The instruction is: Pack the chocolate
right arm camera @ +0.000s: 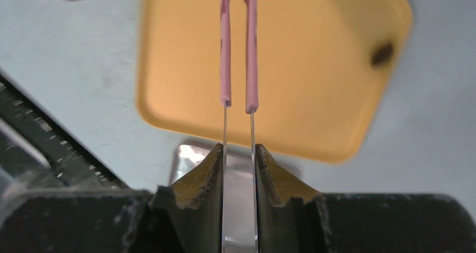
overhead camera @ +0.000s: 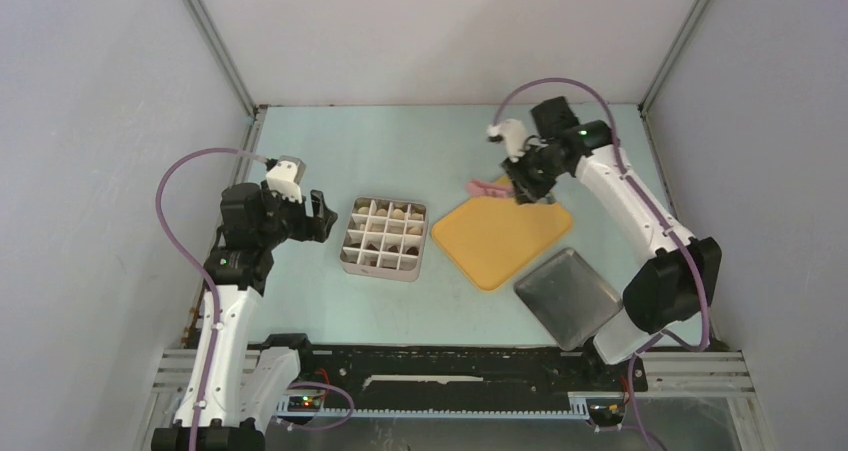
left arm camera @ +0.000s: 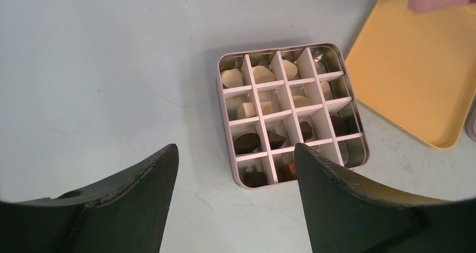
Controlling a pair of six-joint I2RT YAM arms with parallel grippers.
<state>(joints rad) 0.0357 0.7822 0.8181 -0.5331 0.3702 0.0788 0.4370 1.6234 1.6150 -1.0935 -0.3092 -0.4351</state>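
A pink box [left arm camera: 223, 110] with a white divider grid holds the chocolate: cream-white pieces [left arm camera: 231, 77] in the far cells, dark brown pieces [left arm camera: 247, 143] in the near ones. One dark piece [right arm camera: 382, 53] lies alone on the yellow tray [right arm camera: 314, 68]. My right gripper [right arm camera: 239, 147] is shut on the metal arms of the pink-tipped tongs [right arm camera: 251, 51], which point out over the tray with their tips slightly apart and empty. My left gripper [left arm camera: 234, 147] hovers open just left of the box, with nothing between its fingers.
A silver metal lid [overhead camera: 568, 296] lies at the front right, next to the yellow tray [overhead camera: 505, 236]. The box [overhead camera: 385, 236] sits mid-table between the arms. White walls enclose the table on three sides; a black rail runs along the near edge.
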